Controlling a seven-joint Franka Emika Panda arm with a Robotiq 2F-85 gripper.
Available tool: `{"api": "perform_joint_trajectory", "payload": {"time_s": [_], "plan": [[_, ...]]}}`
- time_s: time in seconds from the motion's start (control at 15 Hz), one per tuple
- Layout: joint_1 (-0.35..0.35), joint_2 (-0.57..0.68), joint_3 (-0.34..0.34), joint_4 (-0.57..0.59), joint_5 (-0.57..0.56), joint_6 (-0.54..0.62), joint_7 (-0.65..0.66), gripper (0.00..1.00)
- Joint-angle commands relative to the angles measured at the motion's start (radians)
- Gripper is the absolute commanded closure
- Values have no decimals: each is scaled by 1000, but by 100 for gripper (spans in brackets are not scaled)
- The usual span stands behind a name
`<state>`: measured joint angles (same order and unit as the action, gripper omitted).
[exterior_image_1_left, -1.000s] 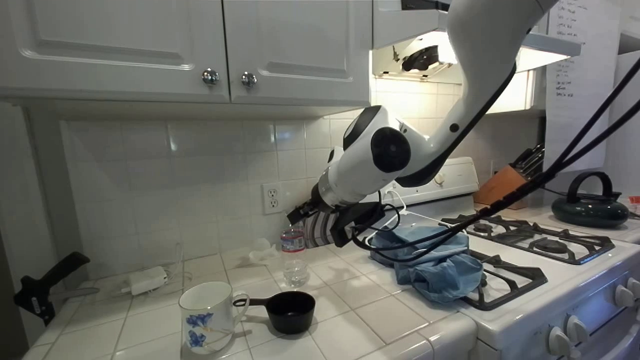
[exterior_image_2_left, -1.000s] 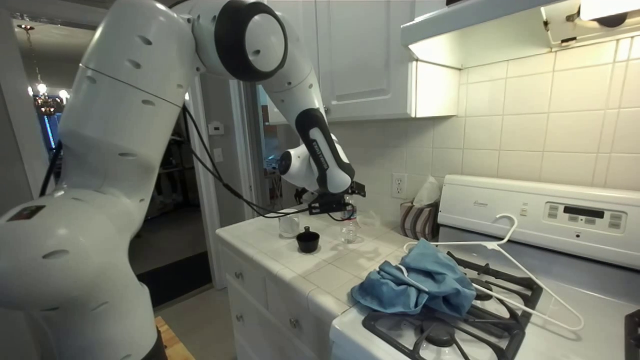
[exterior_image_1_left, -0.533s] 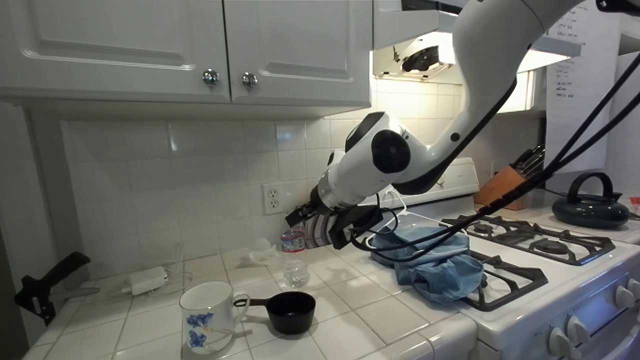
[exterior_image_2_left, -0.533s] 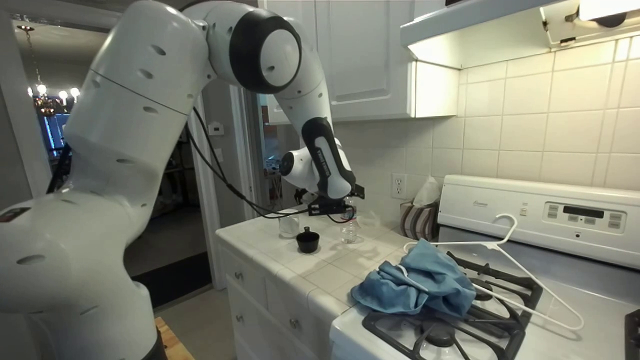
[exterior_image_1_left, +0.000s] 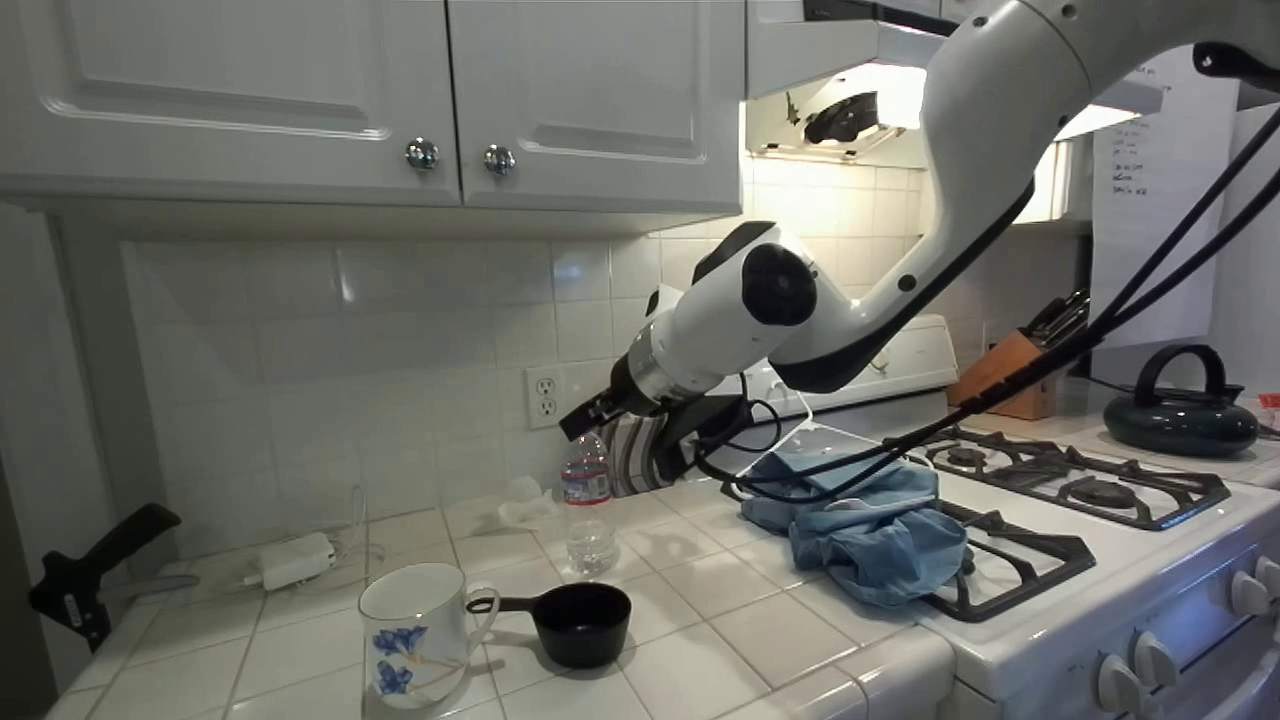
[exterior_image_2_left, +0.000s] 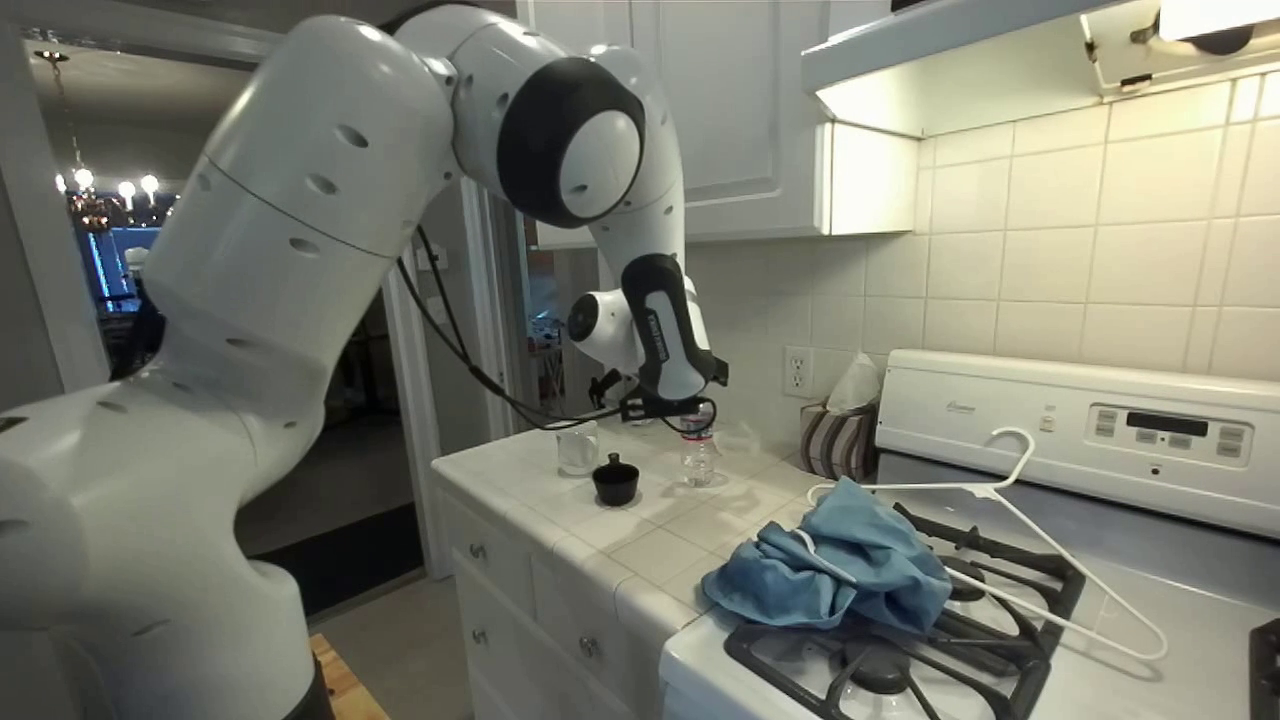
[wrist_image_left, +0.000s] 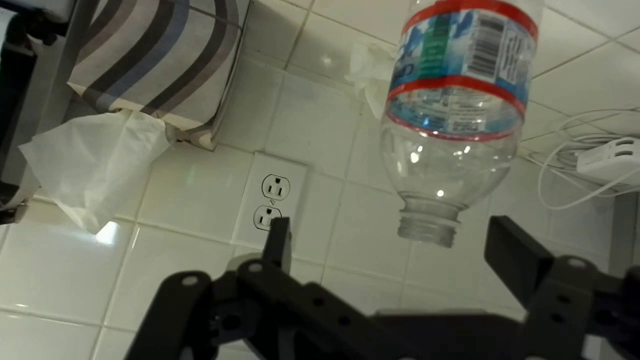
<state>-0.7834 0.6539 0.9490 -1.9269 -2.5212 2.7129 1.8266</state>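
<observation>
Along the white-tiled counter (exterior_image_1_left: 740, 630), from left to right: black clamp-like tool (exterior_image_1_left: 82, 580), white boxy adapter (exterior_image_1_left: 297, 560), white china mug with blue flowers (exterior_image_1_left: 408, 635), then round black measuring cup (exterior_image_1_left: 583, 638), handle toward the mug. Just beyond the cup, clear plastic bottle with a red-banded blue label (exterior_image_1_left: 588, 512), standing upright, threaded neck uncapped. Farther right, striped cardboard tissue box (exterior_image_2_left: 836, 442) and crumpled blue cloth (exterior_image_1_left: 870, 560), bunched over a corner of the white gas stove (exterior_image_2_left: 1190, 570).

Judging by closeness, done: the approach to the bottle; left undone: any hold on it, with the base resting on the counter. At the bottle's top, black two-fingered gripper (wrist_image_left: 390, 240), fingers spread wide, holding nothing, with the neck framed between the fingertips in the wrist view. Hard to tell, from the overlap in an exterior view, whether touching the neck or only near it.
</observation>
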Motion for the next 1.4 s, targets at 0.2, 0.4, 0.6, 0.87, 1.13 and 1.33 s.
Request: {"api": "perform_joint_trajectory", "payload": {"time_s": [0.2,0.4,0.6,0.87,1.13,1.33], "plan": [[-123,176,123,39,0,22,-193,0],[-161,250,182,50,0,28,-332,0],[-191,332,222,61,0,53,-464,0],[-234,433,249,58,1,69,-592,0],[-269,523,272,61,1,75,-720,0],[-282,579,284,59,1,85,-813,0]]}}
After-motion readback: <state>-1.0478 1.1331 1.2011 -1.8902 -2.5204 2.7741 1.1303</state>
